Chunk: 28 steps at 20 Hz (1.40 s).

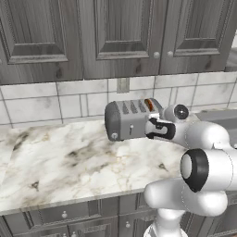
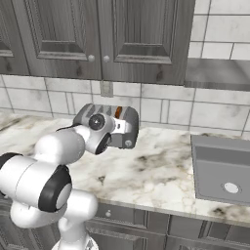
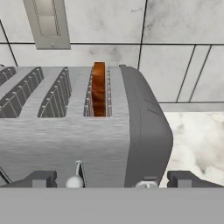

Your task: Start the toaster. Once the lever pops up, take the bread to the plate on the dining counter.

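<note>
The grey toaster [image 1: 129,119] stands at the back of a marble worktop against the tiled wall. A brown slice of bread [image 3: 99,89] sits upright in its rightmost top slot, the crust poking out [image 1: 149,105] [image 2: 117,112]. My gripper [image 3: 113,179] is open, level with the toaster's [image 3: 109,135] front side and close to it. Its dark fingertips [image 3: 41,178] stand wide apart on either side of a small round knob [image 3: 75,181] and a thin lever slot. Nothing is between the fingers. The plate and the dining counter are out of view.
Dark grey wall cabinets [image 1: 120,32] hang above the toaster. A wall outlet [image 3: 47,24] is on the tiles behind it. A grey sink [image 2: 222,168] lies to the right on the marble worktop [image 1: 60,157], which stretches open to the left and front.
</note>
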### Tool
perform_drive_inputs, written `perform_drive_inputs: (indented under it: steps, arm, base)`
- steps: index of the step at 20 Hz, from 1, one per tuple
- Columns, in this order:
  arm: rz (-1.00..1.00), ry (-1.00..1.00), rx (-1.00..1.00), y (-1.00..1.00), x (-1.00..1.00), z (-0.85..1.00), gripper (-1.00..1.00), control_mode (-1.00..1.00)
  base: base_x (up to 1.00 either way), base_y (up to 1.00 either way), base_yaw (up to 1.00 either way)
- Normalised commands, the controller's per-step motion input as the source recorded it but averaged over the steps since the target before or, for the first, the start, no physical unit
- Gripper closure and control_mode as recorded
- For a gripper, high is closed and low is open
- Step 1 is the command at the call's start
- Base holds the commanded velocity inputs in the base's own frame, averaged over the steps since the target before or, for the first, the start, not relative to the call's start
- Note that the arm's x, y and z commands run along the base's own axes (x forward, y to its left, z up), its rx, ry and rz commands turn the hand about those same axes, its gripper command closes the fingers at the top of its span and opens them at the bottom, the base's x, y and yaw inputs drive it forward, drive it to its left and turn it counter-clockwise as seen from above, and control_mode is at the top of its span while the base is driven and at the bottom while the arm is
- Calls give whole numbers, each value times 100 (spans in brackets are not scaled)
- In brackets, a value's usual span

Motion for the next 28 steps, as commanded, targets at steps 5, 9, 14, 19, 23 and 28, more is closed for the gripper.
perform_drive_inputs:
  steps: [5, 9, 14, 19, 23, 28]
  arm:
    - [0, 0, 0, -3, 7, -14, -100, -100]
    - [0, 0, 0, -3, 9, -9, -100, -100]
    - [0, 0, 0, -5, 7, -1, -100, -100]
    - [0, 0, 0, -8, 3, -2, -100, -100]
    - [0, 0, 0, -5, 2, -5, -100, -100]
    - [0, 0, 0, 0, 8, -6, -100, -100]
  base:
    - [0, 0, 0]
    - [0, 0, 0]
    - [0, 0, 0]
    - [0, 0, 0]
    - [0, 0, 0]
    - [0, 0, 0]
